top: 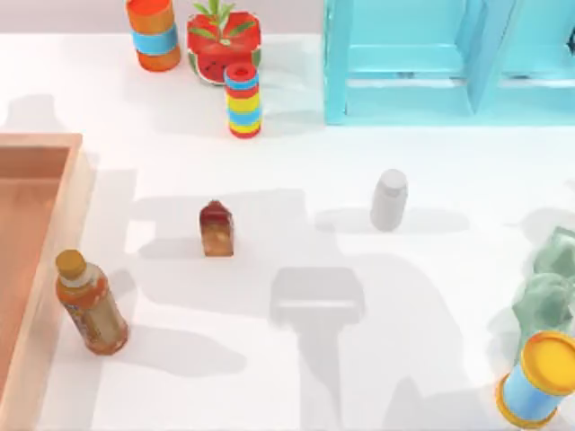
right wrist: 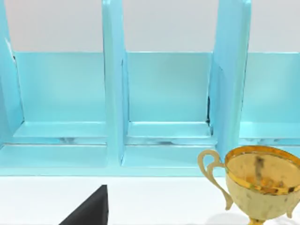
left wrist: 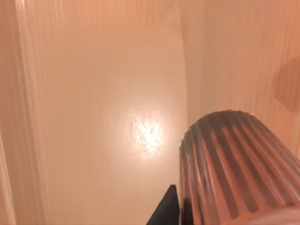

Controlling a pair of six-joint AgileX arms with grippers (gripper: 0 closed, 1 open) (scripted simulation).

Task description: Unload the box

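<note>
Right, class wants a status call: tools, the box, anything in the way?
Left tool over the box, beside a ribbed cup. Right tool faces the turquoise shelf, gold trophy nearby. Amber bottle stands against the box's outer wall.

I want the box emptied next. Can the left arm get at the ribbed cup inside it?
Probably yes: the left wrist view looks straight into the box, the ribbed cup close below with nothing between.

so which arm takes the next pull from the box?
Left, probably. Its wrist view looks straight down onto the box floor with a ribbed object beside it. The right wrist view faces the turquoise shelf and a gold cup, away from the box.
</note>
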